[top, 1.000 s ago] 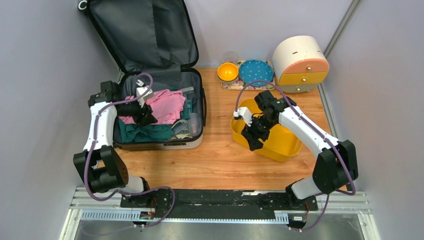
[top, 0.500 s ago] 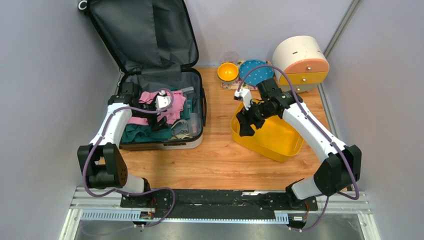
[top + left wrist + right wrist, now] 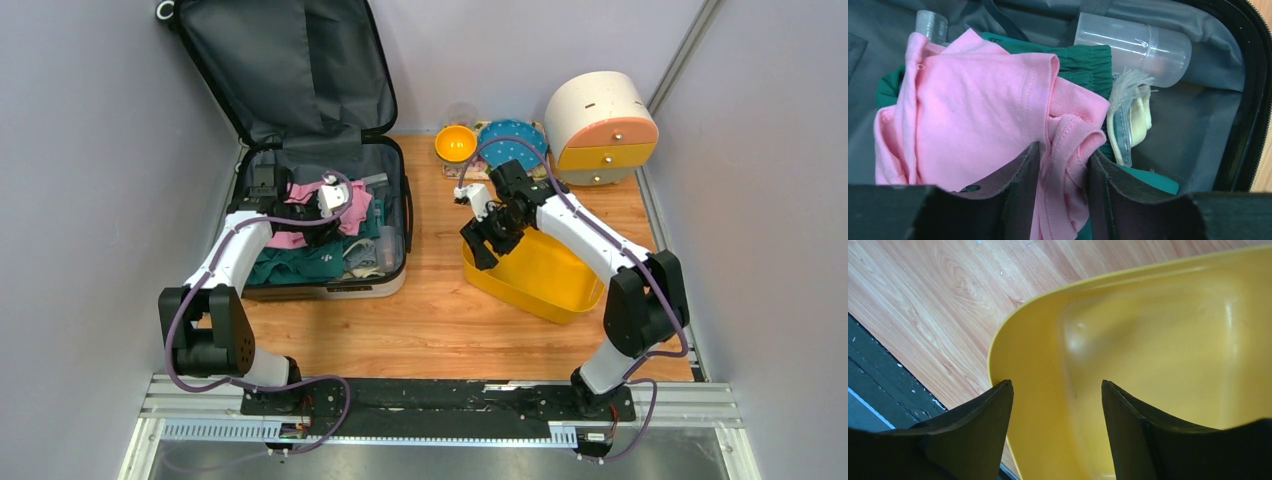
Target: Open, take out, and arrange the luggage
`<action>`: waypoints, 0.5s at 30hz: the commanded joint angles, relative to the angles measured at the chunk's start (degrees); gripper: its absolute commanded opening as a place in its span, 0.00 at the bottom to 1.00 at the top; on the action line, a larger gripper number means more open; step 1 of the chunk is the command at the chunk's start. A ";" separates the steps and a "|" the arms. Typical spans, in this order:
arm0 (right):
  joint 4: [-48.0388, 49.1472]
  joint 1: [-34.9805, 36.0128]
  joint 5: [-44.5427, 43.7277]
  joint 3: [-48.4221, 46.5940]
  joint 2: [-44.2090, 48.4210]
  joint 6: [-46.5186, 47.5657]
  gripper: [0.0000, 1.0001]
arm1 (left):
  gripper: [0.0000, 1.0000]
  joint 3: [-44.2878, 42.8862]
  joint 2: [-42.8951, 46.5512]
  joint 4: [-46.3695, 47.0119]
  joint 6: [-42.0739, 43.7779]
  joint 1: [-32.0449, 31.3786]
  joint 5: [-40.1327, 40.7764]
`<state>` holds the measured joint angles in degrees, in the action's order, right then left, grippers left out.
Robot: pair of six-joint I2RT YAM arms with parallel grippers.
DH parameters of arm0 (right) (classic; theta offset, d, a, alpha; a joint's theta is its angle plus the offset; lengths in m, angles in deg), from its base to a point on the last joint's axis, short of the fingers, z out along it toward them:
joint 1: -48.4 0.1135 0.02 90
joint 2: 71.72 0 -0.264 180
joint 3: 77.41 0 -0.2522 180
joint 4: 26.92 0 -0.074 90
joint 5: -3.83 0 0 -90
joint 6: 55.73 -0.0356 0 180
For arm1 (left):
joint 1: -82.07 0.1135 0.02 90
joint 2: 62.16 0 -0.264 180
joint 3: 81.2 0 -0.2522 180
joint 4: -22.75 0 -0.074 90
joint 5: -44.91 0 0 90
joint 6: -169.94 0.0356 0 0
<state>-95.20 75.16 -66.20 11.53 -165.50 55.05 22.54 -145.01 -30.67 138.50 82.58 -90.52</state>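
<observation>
The left arm (image 3: 235,255) reaches far into the open luggage (image 3: 330,288). The left gripper (image 3: 1064,155) straddles a pink shirt (image 3: 973,110) fold, and whether it pinches the cloth cannot be told. The right arm (image 3: 585,225) bends left, and the right gripper (image 3: 1057,390), jaws apart, hovers over the yellow bin (image 3: 1158,340).

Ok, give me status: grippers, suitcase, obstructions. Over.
Left gripper closing on pink shirt fold inside open suitcase. Right gripper open, empty, over yellow bin rim. Green garment beneath shirt, clear bottle beside; lift path looks free.
</observation>
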 commanded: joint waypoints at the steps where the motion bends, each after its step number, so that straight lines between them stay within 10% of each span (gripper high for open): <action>1: 1.35 1.71 -0.64 -2.86 -1.67 0.49 0.67 | 0.42 -0.25 0.67 5.72 -7.83 -0.07 -1.42; 8: 2.05 4.35 2.44 -4.35 -4.39 5.05 0.41 | 0.00 1.32 1.55 10.03 -13.56 0.01 0.60; 12: 1.96 4.61 3.67 -5.93 -6.06 7.08 0.15 | 0.04 1.42 2.25 11.62 -17.17 0.72 -0.01; 15: 1.79 4.88 4.47 -7.43 -6.77 7.87 0.00 | 0.29 1.15 2.17 11.01 -18.22 0.63 0.51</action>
<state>-94.57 79.73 -63.82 7.46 -171.67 60.12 23.96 -144.64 -22.56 123.68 82.93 -89.86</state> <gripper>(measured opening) 0.078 0.199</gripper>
